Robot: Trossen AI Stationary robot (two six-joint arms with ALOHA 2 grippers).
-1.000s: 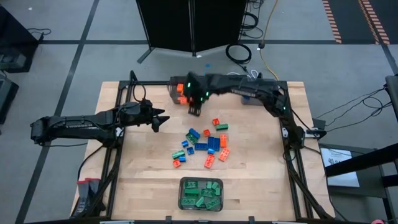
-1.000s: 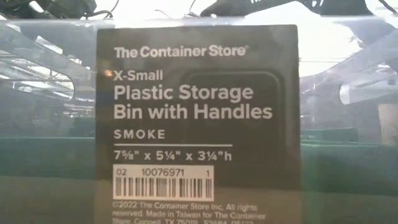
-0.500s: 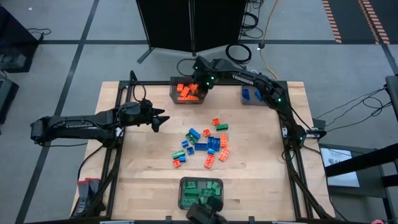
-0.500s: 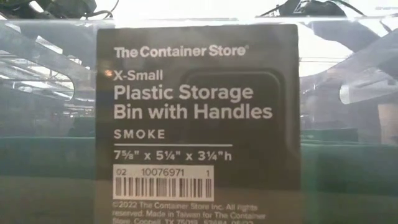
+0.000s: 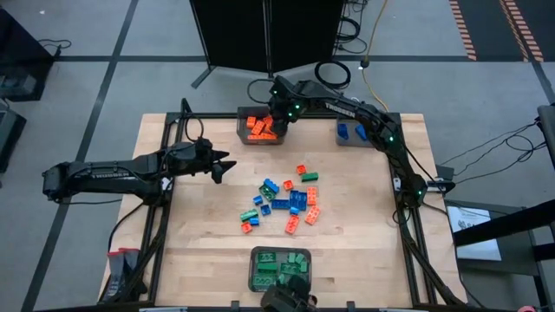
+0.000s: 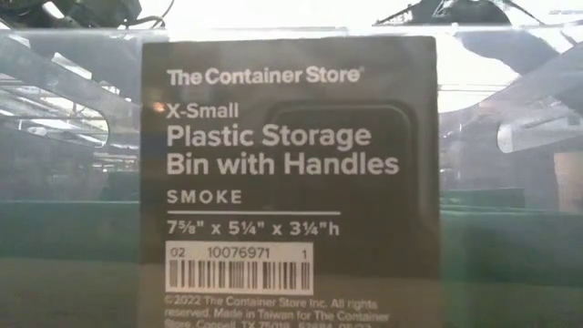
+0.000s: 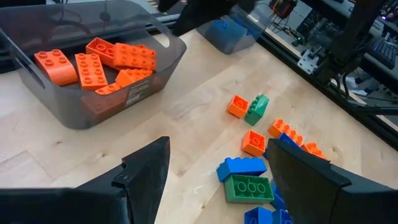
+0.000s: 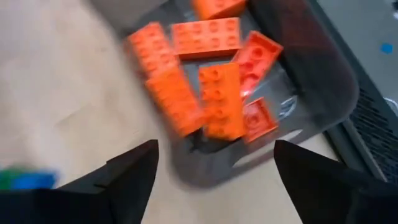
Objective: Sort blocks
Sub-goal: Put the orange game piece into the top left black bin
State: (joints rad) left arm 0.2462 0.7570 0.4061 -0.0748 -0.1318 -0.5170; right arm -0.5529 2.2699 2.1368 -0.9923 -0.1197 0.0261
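A bin of green blocks (image 5: 279, 268) sits at the table's near edge. Mixed blocks (image 5: 282, 201) lie scattered mid-table. The left gripper (image 5: 222, 166) waits near the left edge, fingers spread, empty. At the far edge, the right gripper (image 5: 279, 121) hovers, fingers spread, over the bin of orange blocks (image 8: 208, 93).

High view: overhead, facing down at a slant, far enough to take in the whole table (image 5: 199, 234). Low view: table height, pressed against a bin label (image 6: 290, 173) filling most of the frame. The left wrist view looks across the table at the scattered blocks; the right looks close down on the orange-brick bin (image 7: 146, 74) (image 8: 323, 93), which the high view also shows.
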